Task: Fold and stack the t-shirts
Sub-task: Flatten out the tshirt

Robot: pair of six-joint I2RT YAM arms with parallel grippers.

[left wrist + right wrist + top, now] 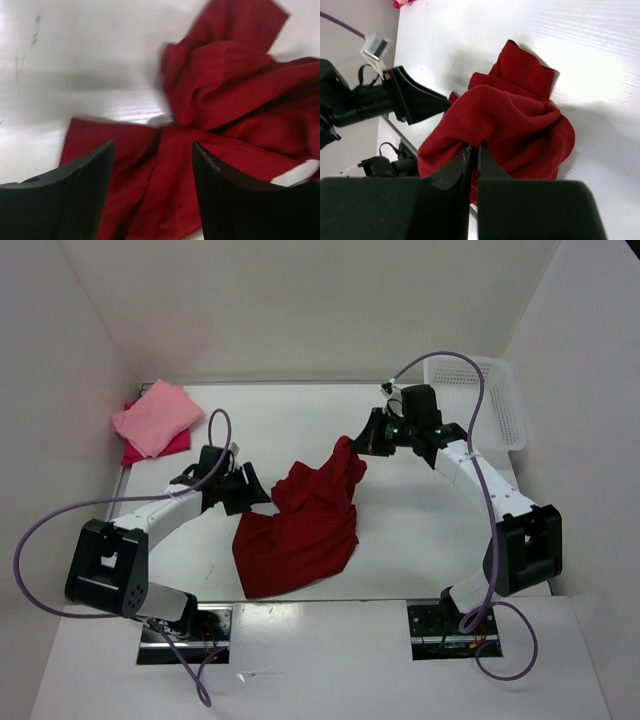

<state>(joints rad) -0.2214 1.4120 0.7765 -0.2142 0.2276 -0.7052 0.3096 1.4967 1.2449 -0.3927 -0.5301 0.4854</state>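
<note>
The right tool [474, 148] is clenched on a fold of the crimson shirt [300, 530]; the left tool [152, 145], its white tag [375, 47] unreadable, gapes released just beside that shirt.

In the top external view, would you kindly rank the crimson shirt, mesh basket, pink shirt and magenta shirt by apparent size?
1. crimson shirt
2. mesh basket, partly hidden
3. pink shirt
4. magenta shirt, mostly covered by the pink one

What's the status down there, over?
Left pincer open, beside crumpled dark crimson cloth t-shirt. Right pincer shut on it. Light salmon pink shirt folded atop magenta-red shirt, far left. Nothing blocking.
</note>
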